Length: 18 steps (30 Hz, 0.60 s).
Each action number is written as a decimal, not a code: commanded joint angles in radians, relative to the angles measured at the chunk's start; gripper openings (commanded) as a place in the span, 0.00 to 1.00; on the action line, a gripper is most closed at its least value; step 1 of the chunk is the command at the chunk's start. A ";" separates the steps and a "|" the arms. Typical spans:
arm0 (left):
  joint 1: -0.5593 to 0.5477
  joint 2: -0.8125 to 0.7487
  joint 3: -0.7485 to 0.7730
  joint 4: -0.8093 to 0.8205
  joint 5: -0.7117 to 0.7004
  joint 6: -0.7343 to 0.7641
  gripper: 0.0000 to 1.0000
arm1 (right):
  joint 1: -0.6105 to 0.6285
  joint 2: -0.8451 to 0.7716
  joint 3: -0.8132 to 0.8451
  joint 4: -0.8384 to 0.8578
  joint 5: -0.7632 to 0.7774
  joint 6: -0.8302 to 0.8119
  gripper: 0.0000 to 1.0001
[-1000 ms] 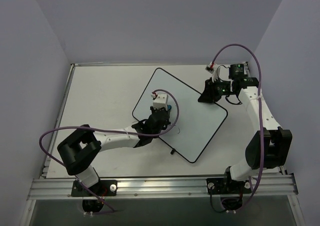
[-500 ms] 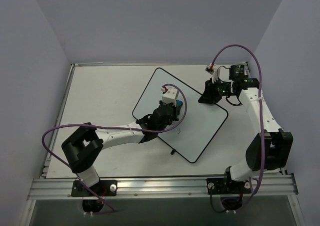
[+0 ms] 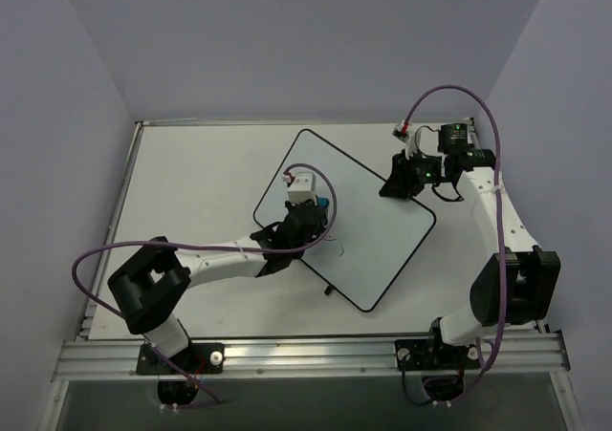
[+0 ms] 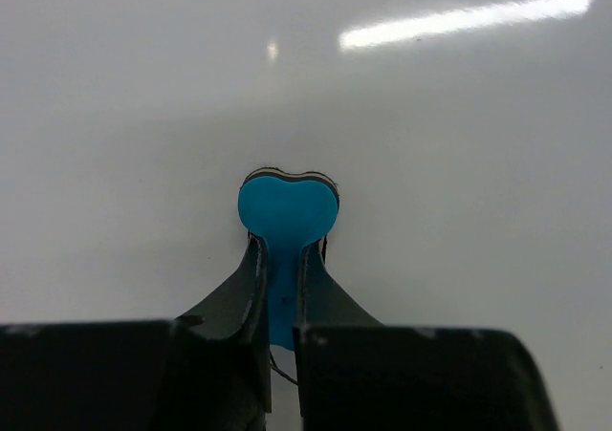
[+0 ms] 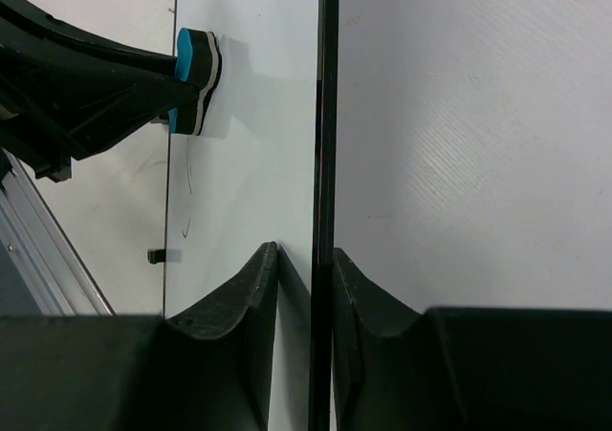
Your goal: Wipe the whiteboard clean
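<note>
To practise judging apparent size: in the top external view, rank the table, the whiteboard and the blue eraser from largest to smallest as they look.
1. table
2. whiteboard
3. blue eraser, only a small bit showing, since the left gripper holding it covers the rest.

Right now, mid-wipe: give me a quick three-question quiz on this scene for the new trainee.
1. Multiple choice: the left gripper holds (a) a black marker, (b) a blue heart-shaped eraser, (c) nothing.
2. True or false: the right gripper hangs well away from the large glossy white whiteboard.
3. Short answer: what is left to wipe?

Key: 1 b. 2 false; its fingers straddle the board's black rim. 3 faint thin pen strokes near the eraser.
</note>
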 commanded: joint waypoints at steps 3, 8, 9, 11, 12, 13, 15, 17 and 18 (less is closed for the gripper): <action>0.004 0.020 -0.112 -0.208 -0.054 -0.189 0.02 | 0.032 -0.064 0.017 0.000 -0.009 -0.084 0.00; -0.010 0.048 -0.124 -0.276 -0.070 -0.305 0.02 | 0.036 -0.067 0.020 -0.003 -0.006 -0.086 0.00; -0.013 0.053 -0.124 -0.284 -0.073 -0.325 0.02 | 0.038 -0.068 0.018 -0.004 -0.006 -0.087 0.00; -0.026 0.068 -0.132 -0.307 -0.088 -0.384 0.02 | 0.041 -0.070 0.020 -0.003 -0.003 -0.087 0.00; -0.031 0.071 -0.137 -0.307 -0.091 -0.397 0.02 | 0.043 -0.073 0.021 -0.003 0.000 -0.087 0.00; -0.043 0.076 -0.141 -0.307 -0.094 -0.414 0.02 | 0.044 -0.073 0.021 -0.004 0.004 -0.086 0.00; -0.054 0.080 -0.155 -0.303 -0.096 -0.420 0.02 | 0.047 -0.071 0.023 -0.006 0.007 -0.089 0.00; -0.074 0.086 -0.157 -0.303 -0.094 -0.441 0.02 | 0.047 -0.071 0.023 -0.006 0.007 -0.089 0.00; -0.082 0.088 -0.160 -0.301 -0.094 -0.447 0.02 | 0.047 -0.070 0.023 -0.006 0.007 -0.089 0.00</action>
